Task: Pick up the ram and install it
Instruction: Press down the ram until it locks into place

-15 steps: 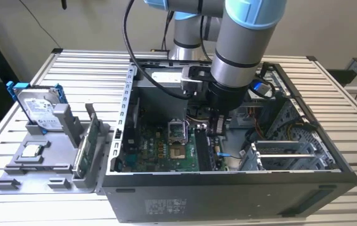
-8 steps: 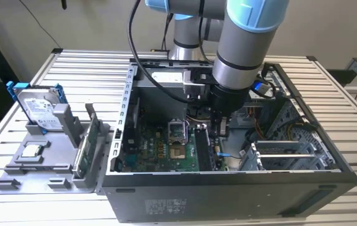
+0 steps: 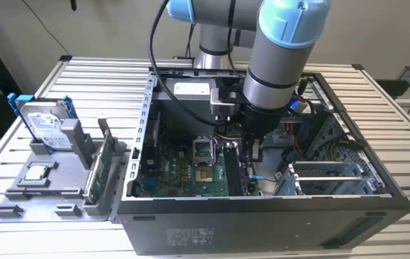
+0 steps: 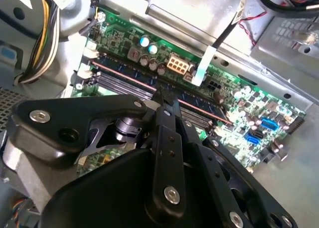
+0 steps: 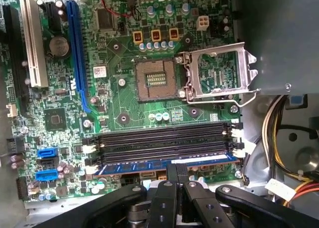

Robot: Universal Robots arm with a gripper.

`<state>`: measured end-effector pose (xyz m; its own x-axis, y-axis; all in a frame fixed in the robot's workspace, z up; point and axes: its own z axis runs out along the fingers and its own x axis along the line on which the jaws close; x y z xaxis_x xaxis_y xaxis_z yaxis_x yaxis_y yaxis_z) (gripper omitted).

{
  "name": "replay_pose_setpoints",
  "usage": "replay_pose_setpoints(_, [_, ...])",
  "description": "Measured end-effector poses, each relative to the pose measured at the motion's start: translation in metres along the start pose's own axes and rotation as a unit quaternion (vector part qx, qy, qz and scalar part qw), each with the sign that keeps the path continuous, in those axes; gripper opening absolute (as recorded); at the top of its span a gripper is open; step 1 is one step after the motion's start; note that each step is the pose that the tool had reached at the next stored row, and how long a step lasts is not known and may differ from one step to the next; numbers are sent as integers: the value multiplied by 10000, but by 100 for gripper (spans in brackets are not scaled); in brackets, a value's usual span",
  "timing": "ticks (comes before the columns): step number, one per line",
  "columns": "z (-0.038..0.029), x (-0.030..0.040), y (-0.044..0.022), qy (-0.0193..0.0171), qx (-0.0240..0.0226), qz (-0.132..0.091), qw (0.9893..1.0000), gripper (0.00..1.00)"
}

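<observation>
The ram (image 5: 149,166) is a long, thin, dark bluish stick lying along the memory slot closest to my fingers, beside the empty black slots (image 5: 159,143) on the green motherboard. It is also seen as a dark strip (image 4: 122,71) in the second wrist view. My gripper (image 5: 178,174) is shut, its two fingertips pressed together right at the ram's upper edge near its middle. The fingers close along the stick's length, not around its faces. From the exterior view the gripper (image 3: 253,156) is down inside the open computer case, over the slots.
The processor socket (image 5: 156,80) stands open with its metal latch plate (image 5: 219,71) raised. Yellow cables (image 5: 284,138) hang by the case wall. Outside the case a grey holder carries a hard drive (image 3: 46,121), a green card (image 3: 96,172) and a small silver chip (image 3: 35,172).
</observation>
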<state>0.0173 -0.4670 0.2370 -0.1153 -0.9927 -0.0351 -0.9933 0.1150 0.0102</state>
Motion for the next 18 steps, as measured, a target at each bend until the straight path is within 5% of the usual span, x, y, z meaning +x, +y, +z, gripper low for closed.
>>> replay_pose_setpoints(13, [182,8,-2,5,-17,-92,10000,11])
replay_pose_setpoints(18, [113,-1,-1,-11,-19,-100,9999,11])
